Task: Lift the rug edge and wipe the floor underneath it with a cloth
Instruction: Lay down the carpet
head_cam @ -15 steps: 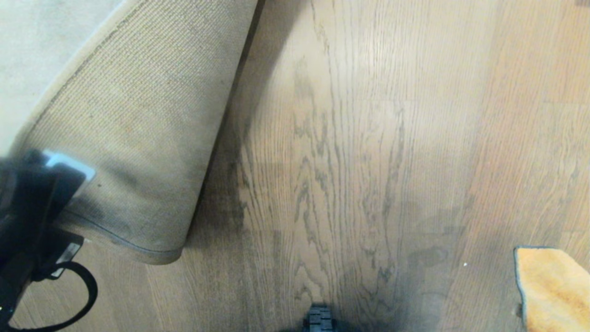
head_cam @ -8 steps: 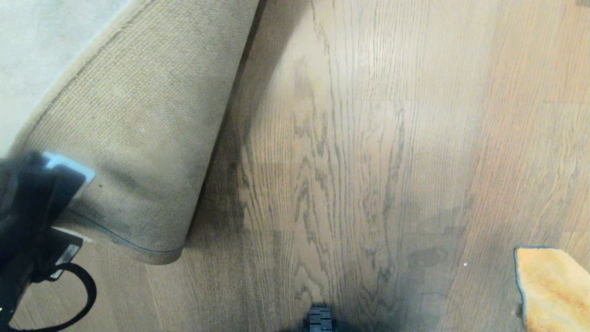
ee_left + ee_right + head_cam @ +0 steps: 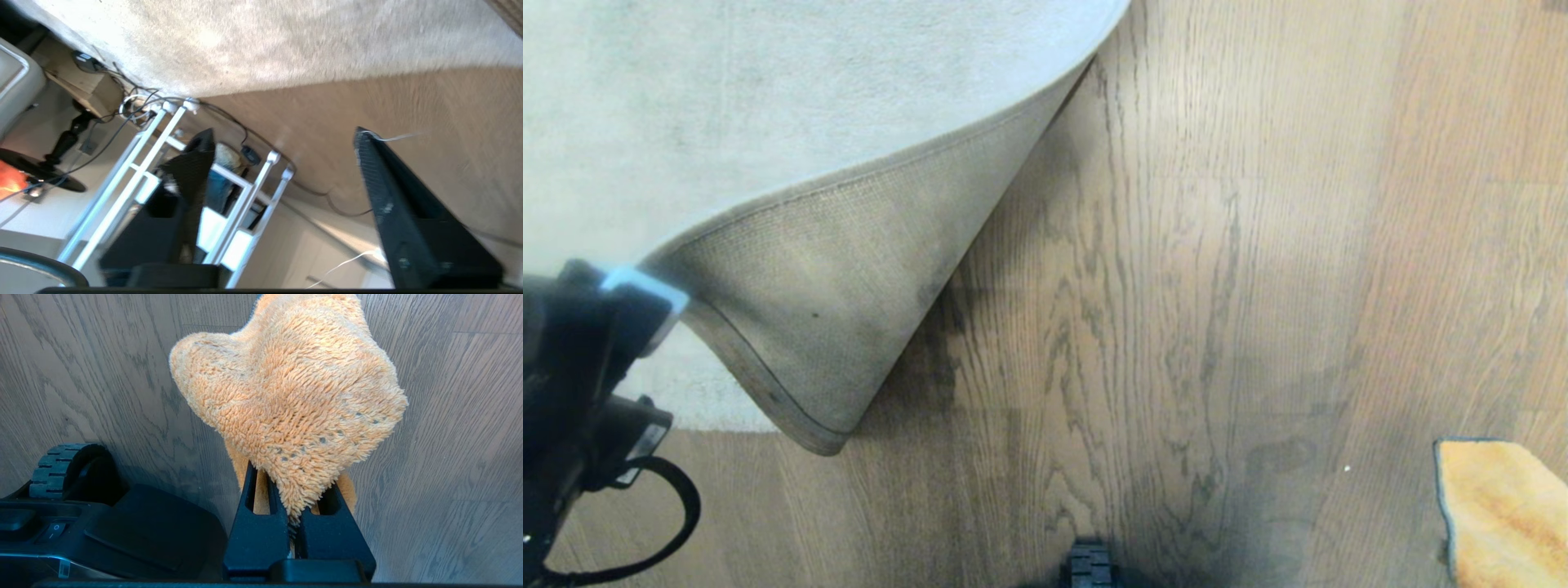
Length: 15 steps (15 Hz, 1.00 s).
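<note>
**Rug let go, flap falling back, cloth in the right gripper**

At the left edge of the head view the left gripper [image 3: 282,136] has its fingers [image 3: 384,192] spread wide with nothing between them; the wrist view shows the rug's pile and tan backing beyond the tips, apart from them. The rug edge [image 3: 768,392] is folded over, its woven backing facing up, and the flap sags toward the floor [image 3: 1176,286] with a dark shadow beside it. It looks mid-drop rather than held.

To the right, the bare planks beside the rug lie open, streaked with grey grain. I cannot tell from them whether wiping has been done there.

At the lower right corner of the head view sits the cloth [image 3: 294,396]. The right gripper [image 3: 297,522] has its fingers pinched narrow on a fold of it, and the rest bunches up over the floor next to the robot's base [image 3: 122,531].

Judged from this, the lift is being undone: either the wipe is finished and the rug is being laid back, or it must be raised again.
</note>
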{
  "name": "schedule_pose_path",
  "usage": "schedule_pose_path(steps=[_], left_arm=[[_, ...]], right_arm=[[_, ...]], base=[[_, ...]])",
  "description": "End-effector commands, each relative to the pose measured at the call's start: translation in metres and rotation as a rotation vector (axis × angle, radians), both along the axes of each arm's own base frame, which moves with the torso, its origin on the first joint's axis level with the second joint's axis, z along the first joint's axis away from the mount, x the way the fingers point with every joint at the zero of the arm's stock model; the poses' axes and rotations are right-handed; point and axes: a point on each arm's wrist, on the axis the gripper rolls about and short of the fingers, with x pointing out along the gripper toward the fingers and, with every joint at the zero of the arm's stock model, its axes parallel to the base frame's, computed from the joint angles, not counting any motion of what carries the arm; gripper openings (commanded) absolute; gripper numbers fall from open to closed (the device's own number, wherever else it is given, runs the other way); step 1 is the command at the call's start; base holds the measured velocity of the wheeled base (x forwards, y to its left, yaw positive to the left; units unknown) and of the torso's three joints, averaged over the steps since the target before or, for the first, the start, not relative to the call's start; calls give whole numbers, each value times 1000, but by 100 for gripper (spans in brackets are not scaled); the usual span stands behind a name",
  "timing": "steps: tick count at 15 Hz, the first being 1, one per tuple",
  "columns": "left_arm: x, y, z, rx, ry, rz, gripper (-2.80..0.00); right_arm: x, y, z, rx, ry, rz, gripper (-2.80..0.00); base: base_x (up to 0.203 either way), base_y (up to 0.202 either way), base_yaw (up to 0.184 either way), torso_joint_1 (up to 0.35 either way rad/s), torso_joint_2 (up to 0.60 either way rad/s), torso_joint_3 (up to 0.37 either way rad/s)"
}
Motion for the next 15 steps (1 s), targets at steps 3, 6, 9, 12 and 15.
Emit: schedule_pose_path(steps=[3,6,9,12,15], left_arm=[[3,-5,9,-54,-92,-44,0],[8,-8,17,-71,-180,-58,0],[9,-8,22,-79,-230,-61,0],[9,-8,26,-90,-265,-64,0],[11,-9,32,-88,-295,-71,0]], right_arm=[[0,0,0,-1,3,1,-280],[0,0,0,-1,3,-1,-280],[0,0,0,-1,3,1,-280],[0,0,0,-1,3,-1,-280],[0,0,0,-1,2,1,-280]], base=[[0,0,0,0,0,0],[0,0,0,0,0,0],[0,0,0,0,0,0],[0,0,0,0,0,0],[0,0,0,0,0,0]])
